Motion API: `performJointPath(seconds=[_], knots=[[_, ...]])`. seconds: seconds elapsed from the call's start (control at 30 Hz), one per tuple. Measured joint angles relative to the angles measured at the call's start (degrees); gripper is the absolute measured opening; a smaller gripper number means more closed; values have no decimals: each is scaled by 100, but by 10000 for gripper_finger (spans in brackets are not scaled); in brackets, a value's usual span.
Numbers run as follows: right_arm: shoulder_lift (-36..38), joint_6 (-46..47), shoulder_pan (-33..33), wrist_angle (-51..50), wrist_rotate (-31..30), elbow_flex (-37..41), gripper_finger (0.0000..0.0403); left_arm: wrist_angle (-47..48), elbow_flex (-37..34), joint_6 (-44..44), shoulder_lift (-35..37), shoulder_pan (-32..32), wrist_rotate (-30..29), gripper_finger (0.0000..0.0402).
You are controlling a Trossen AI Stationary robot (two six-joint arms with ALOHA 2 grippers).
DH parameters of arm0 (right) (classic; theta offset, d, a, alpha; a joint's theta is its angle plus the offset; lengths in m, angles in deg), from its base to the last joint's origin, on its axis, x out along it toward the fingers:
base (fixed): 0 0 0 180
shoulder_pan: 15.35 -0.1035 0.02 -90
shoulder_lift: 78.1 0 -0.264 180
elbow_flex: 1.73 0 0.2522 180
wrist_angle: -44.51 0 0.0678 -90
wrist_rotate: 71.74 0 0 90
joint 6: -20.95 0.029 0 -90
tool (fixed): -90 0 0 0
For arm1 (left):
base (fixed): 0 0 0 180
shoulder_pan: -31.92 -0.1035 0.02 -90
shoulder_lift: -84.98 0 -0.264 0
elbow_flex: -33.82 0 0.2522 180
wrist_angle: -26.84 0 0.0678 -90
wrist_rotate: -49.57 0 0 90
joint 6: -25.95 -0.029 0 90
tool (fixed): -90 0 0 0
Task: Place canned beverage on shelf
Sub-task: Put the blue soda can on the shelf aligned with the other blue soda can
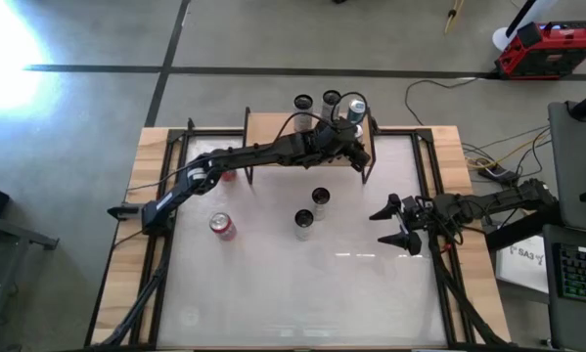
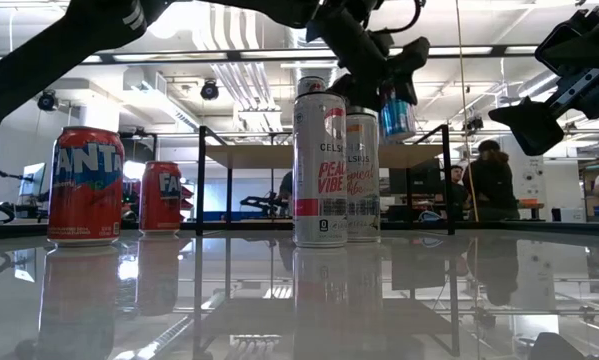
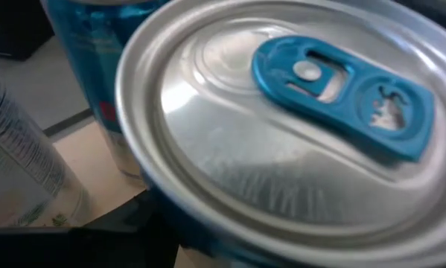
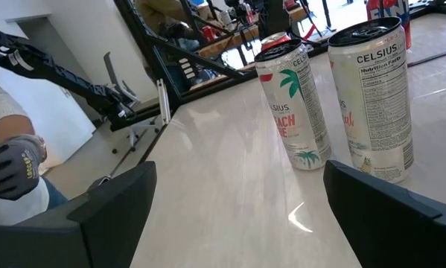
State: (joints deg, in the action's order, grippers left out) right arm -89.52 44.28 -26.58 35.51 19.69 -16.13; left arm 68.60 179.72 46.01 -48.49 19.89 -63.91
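holding a blue can above the shelf, left hand clamped, right hand spread empty

Blue can with silver lid and blue pull tab is standing upright over the right end of the shelf, held in the left gripper. Shelf: light tan wooden top on thin black legs, sitting at the far edge of the surface. Three more cans are standing upright at its far side
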Motion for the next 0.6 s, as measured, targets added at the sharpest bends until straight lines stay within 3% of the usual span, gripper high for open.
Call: performJointPath(seconds=[0.6], knots=[[-2, 0, 2, -1, 1, 1, 370, -192, 0, -269, -37, 26, 50, 237]])
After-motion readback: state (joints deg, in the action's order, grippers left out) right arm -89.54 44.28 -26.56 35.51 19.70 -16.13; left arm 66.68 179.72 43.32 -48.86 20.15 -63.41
